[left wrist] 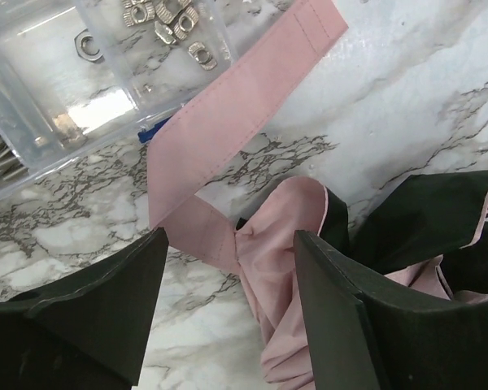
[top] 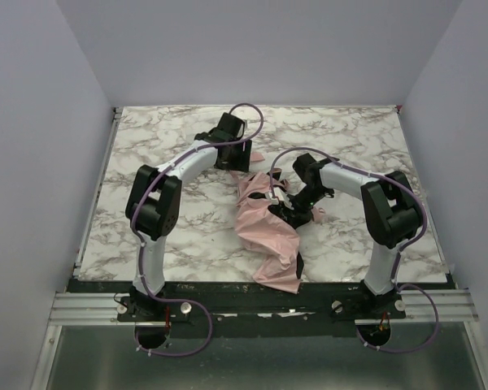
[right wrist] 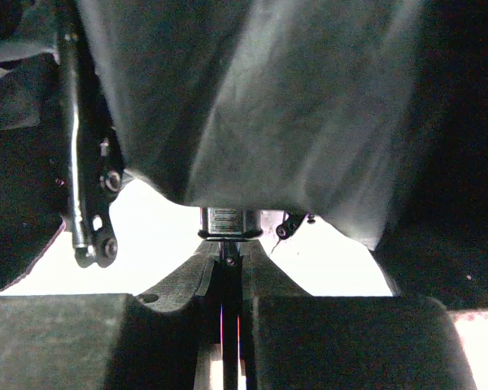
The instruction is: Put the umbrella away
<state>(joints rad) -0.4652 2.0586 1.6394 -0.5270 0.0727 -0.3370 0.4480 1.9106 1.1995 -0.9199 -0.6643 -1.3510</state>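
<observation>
The pale pink umbrella [top: 264, 231] lies crumpled and partly open on the marble table, stretching from the middle toward the near edge. My left gripper [top: 237, 165] hovers at its far end, open. In the left wrist view the pink strap [left wrist: 236, 106] and a fold of pink fabric [left wrist: 281, 244] lie between the open left gripper [left wrist: 228, 248], with neither finger touching them. My right gripper [top: 291, 210] is in the canopy's right side. In the right wrist view the right gripper [right wrist: 230, 325] is shut on the thin black shaft [right wrist: 229, 268], under the dark inside of the canopy [right wrist: 268, 97].
A clear plastic compartment box [left wrist: 81, 73] of small metal parts sits just beyond the left gripper, touching the strap. Metal ribs [right wrist: 81, 162] hang at the left of the right wrist view. Grey walls enclose the table [top: 358, 138] at the back and sides.
</observation>
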